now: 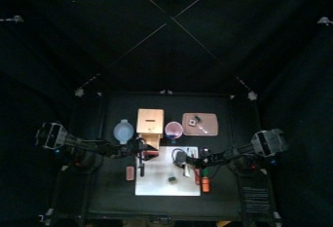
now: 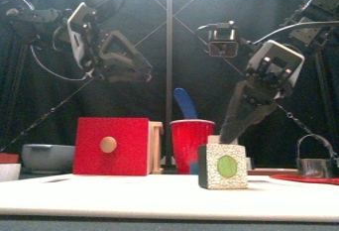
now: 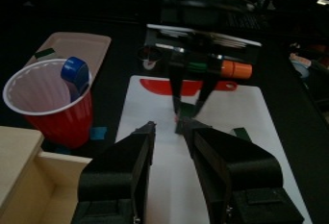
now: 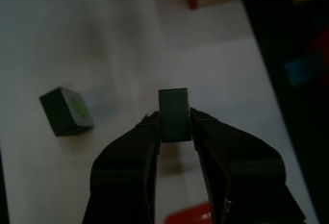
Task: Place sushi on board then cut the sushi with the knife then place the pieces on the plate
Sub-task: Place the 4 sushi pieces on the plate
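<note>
A dark green sushi piece is pinched between the jaws of my right gripper, just above the white cutting board. A second piece, speckled white with a green centre, stands alone on the board; the right wrist view also shows that piece beside the held one. My left gripper hangs open and empty higher up over the board's left part. The blue knife stands in the red cup. The pink plate lies at the back right.
The wooden box with a red drawer front stands left of the cup, and the blue-grey bowl is further left. A metal cutter sits at the right. A red toy lies at the board's right end.
</note>
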Motion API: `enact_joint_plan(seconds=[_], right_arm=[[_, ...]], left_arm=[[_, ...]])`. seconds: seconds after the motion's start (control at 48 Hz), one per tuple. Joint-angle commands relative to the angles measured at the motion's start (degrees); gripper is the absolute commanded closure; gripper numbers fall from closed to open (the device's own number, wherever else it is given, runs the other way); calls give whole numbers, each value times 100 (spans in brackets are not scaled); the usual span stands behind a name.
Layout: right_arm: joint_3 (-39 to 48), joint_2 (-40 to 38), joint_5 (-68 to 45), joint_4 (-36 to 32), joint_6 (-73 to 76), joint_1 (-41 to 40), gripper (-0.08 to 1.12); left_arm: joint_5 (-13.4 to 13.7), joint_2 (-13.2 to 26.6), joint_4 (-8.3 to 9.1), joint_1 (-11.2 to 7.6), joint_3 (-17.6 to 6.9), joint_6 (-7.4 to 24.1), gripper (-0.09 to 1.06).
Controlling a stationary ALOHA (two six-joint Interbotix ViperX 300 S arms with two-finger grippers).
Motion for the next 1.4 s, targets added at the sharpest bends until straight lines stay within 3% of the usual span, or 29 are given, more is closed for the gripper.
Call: enact_joint_plan(seconds=[0.021,0.333,0.646,1.0,1.188,1.396], right_arm=[[325,-703,237,88,0,-237,43],[1134,-1819,1081,255,0,-1661,43],[1151,-1433,1099,237,0,-2909,43],[1055,-817,809,185,0,-3041,35],[905,-879,835,97,0,-3041,26],[747,-1301,800,185,9,-2716,25]], left_arm=[[-53,-35,-9,0,-62,0,26],[-62,-44,0,0,-62,0,26],[-53,-35,-9,18,-18,0,26],[-62,-44,-70,26,18,9,26],[-62,-44,-70,26,18,9,26],[-62,-44,-70,26,18,0,26]])
